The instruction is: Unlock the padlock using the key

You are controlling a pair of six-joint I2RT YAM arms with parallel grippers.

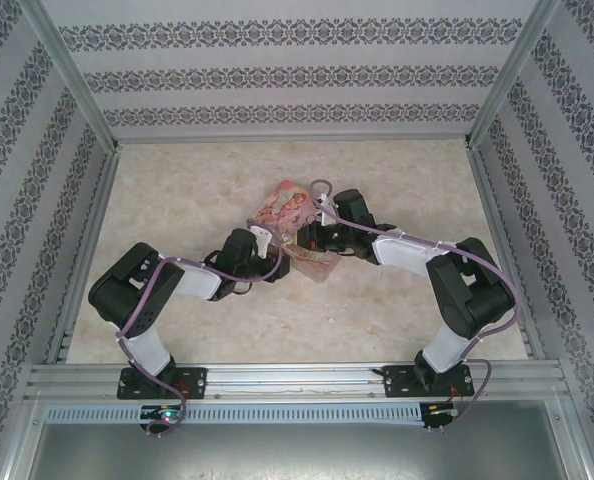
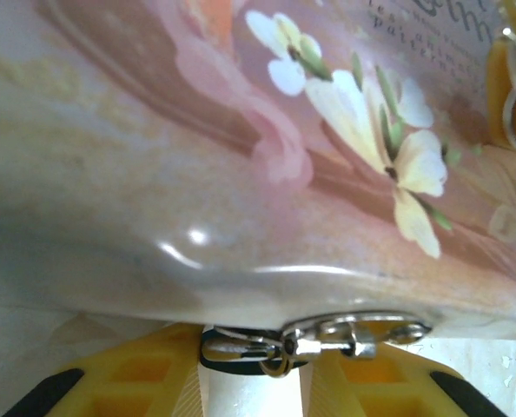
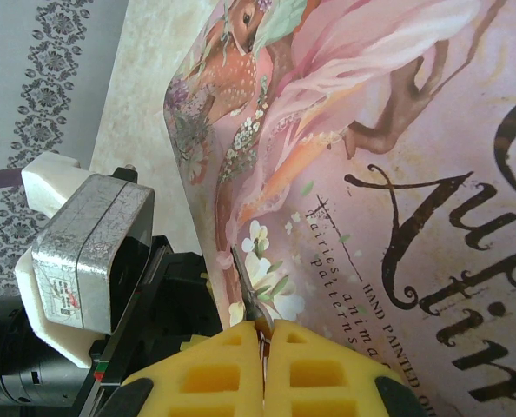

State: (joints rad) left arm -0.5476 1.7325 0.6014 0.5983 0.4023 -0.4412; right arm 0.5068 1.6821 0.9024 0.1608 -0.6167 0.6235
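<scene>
You've got the tin box mid table, twd far edge. L gripper at its left side, padlock btwn the fingers; R gripper at its right, key btwn the pads.

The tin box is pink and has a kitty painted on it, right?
Not a kitty. The right wrist view shows a spotted fawn painted on the tin box. The rest is right: the box is pink.
</scene>
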